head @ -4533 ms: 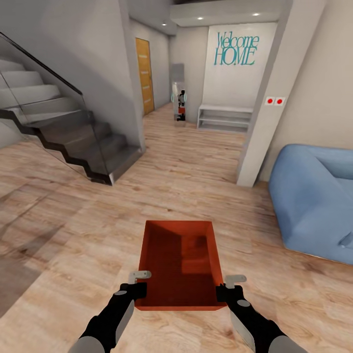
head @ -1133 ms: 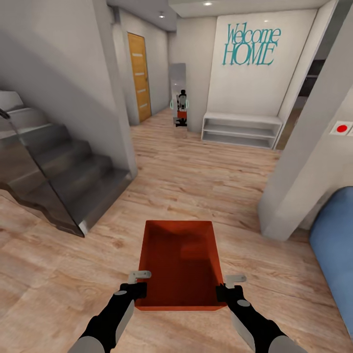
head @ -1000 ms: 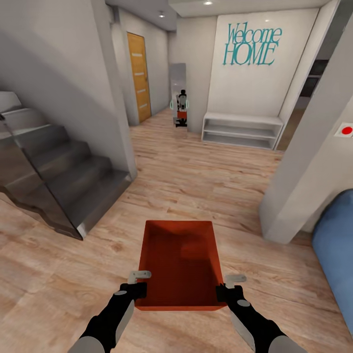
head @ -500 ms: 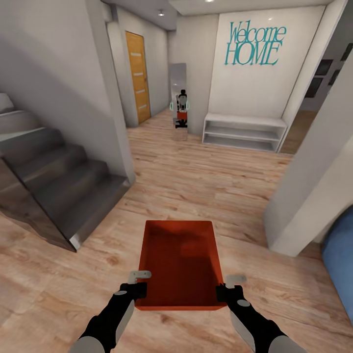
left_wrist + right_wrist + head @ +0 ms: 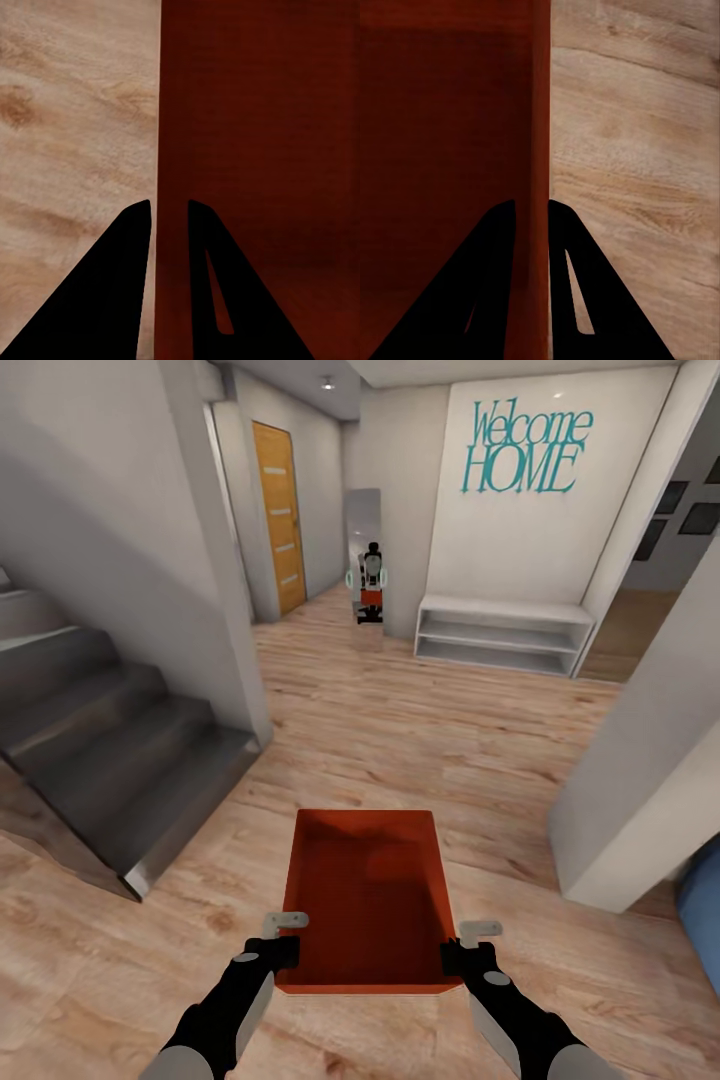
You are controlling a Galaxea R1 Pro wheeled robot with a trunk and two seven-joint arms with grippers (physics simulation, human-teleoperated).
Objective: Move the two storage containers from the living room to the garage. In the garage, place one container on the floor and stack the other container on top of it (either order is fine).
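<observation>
Head view: empty storage container point(image 5: 365, 895); left end effector point(image 5: 283, 938) and right end effector point(image 5: 462, 945) clamp its side walls

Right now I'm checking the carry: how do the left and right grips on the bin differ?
The left gripper pinches the left wall of the bin; the right gripper pinches the right wall. The left wrist view has floor on the outer side, and the right wrist view mirrors that. Both grip near the bin's closest end, one finger inside and one outside.

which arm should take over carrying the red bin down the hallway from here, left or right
Neither alone. The left gripper pinches the storage container's left wall and the right gripper its right wall, evenly at the near end. Keeping both on looks safest.
</observation>
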